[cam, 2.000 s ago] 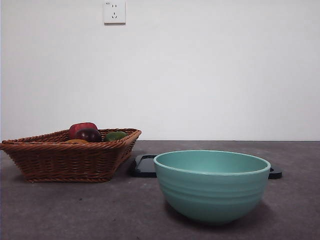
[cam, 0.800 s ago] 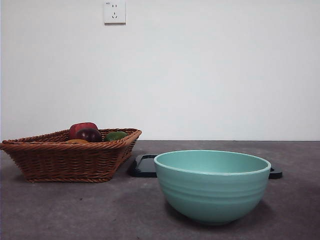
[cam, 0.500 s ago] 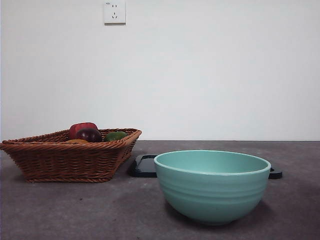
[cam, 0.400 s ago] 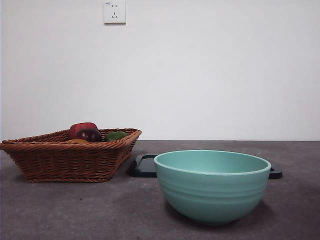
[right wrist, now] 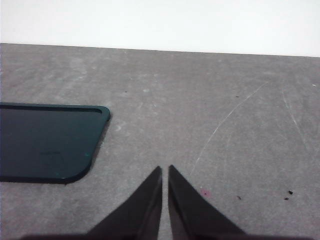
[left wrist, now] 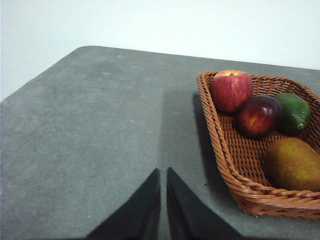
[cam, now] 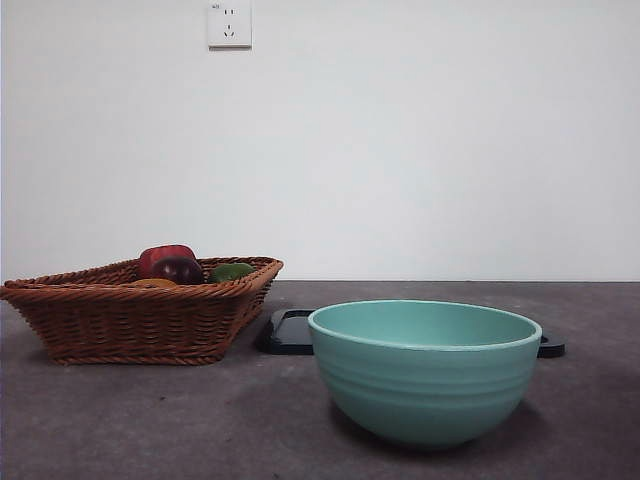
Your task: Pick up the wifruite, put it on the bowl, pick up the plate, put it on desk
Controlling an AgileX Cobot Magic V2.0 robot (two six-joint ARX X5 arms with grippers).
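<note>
The mango, oval and golden-brown, lies in the brown wicker basket; only its top shows over the basket rim in the front view. The mint-green bowl stands empty at the front, right of the basket. A flat black tray lies on the desk behind the bowl and shows in the right wrist view. My left gripper is shut and empty over bare desk beside the basket. My right gripper is shut and empty over bare desk beside the tray.
The basket also holds a red apple, a dark red-purple fruit and a green fruit. A white wall with a socket stands behind the table. Neither arm shows in the front view.
</note>
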